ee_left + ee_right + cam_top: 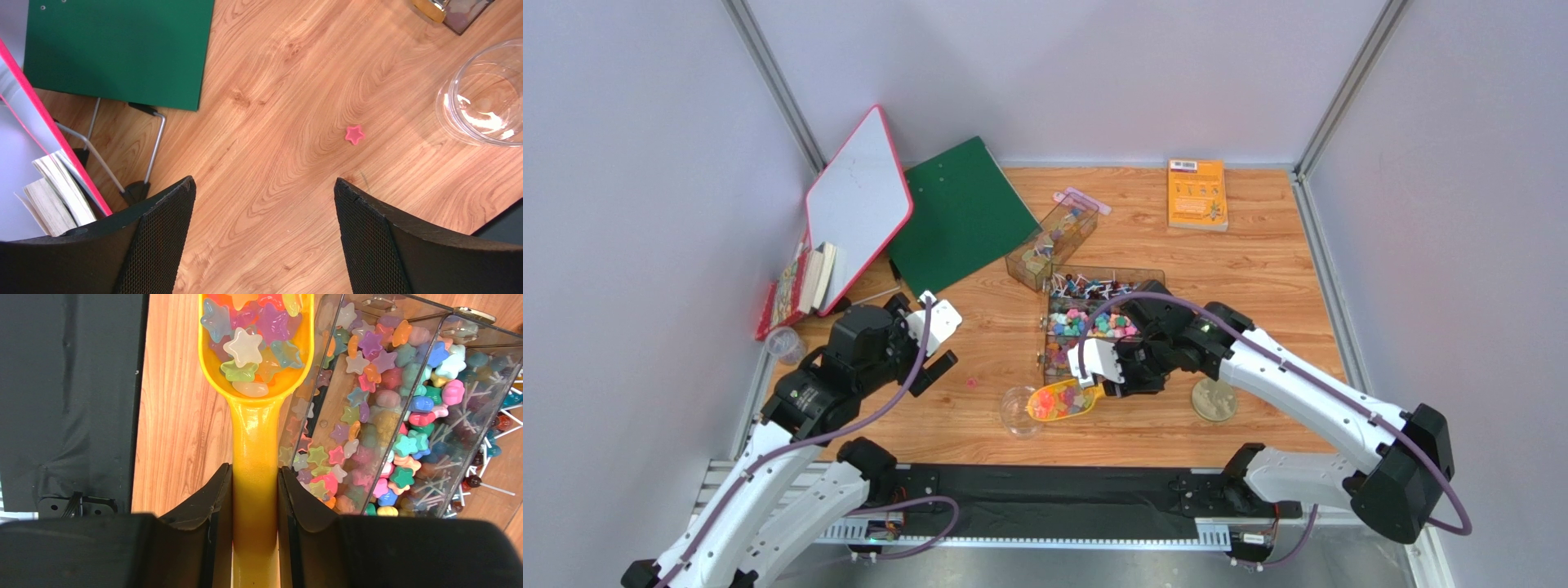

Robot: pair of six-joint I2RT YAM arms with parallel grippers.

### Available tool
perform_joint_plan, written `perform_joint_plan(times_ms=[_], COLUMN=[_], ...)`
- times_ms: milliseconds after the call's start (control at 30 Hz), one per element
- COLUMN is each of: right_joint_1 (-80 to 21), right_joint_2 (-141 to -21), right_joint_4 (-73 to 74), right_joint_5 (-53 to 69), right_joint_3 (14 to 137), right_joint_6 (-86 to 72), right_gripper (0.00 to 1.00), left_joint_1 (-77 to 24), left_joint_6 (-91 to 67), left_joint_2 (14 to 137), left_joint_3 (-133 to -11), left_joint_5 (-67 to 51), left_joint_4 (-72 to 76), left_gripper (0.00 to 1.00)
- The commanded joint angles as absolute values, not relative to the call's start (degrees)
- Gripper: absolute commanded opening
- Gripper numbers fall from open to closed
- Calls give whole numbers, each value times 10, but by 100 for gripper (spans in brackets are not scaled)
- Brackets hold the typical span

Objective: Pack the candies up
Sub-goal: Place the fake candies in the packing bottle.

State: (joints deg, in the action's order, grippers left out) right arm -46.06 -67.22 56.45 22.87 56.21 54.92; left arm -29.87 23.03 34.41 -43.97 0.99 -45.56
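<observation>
1. Right gripper point(255, 474) clamped the yellow scoop point(256, 425) by its handle
2. Candies point(248, 343) filled the scoop near the desk's point(1259, 257) front edge, more in the clear box point(393, 386)
3. Left gripper point(264, 187) stood apart, empty

Small star-shaped mixed-colour candies point(245, 348) lie in the yellow plastic scoop point(255, 441). From the scoop, the clear round glass bowl point(1014, 418) is at nine o'clock, the clear compartmented plastic box point(1107, 275) at one and the round gold lid point(1214, 399) at three.

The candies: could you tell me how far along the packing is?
Done: candies fill the yellow scoop. In hand: the right hand holds it by the empty-looking jar. Left: tipping them in, plus one pink star loose below the open left hand.
</observation>
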Motion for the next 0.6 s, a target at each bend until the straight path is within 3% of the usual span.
perform_joint_plan(times_ms=[0, 567], right_joint_1=[-475, -505], right_joint_2=[-685, -720], right_joint_4=[570, 606], right_joint_5=[190, 127], right_joint_3=[606, 645], right_joint_6=[544, 535], right_gripper=[0, 0], left_joint_1=[-295, -295], left_joint_6=[215, 204], left_joint_2=[336, 312], left_joint_3=[-441, -434], left_joint_5=[-14, -26], left_joint_4=[-455, -448], left_gripper=[89, 88])
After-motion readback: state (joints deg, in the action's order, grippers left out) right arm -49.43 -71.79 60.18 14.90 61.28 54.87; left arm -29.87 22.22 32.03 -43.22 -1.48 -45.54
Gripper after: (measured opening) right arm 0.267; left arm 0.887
